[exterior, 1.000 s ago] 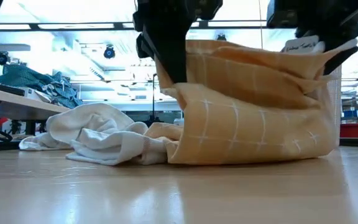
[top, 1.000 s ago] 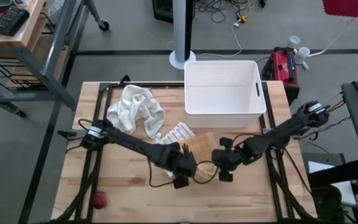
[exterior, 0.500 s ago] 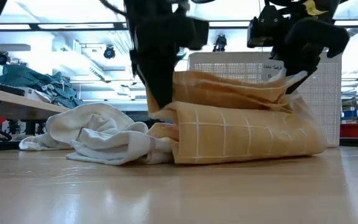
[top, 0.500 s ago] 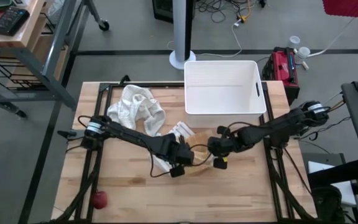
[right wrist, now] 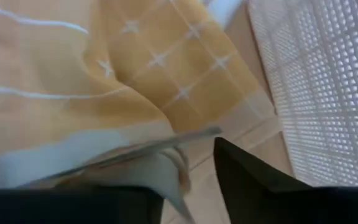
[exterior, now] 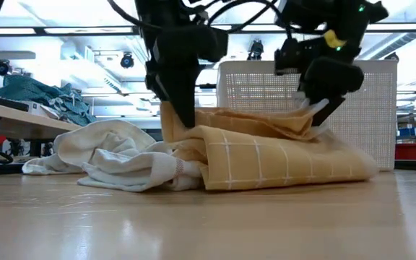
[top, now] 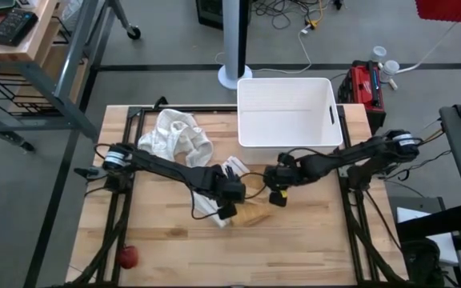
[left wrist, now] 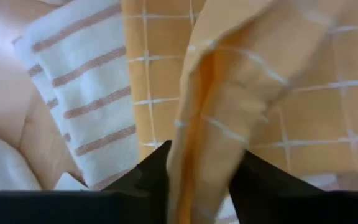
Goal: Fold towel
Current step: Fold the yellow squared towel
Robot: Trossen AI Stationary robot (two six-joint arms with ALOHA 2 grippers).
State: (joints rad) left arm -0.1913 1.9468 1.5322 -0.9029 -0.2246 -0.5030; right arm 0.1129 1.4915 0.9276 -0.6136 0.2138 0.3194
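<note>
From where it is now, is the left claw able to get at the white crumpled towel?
Probably yes. The left claw sits at the yellow towel, and the white crumpled towel lies uncovered close beside that arm with nothing between them.

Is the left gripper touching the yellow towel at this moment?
Touching. In the left wrist view a fold of the yellow towel runs down between the left gripper and its dark fingers, lying against them.
</note>
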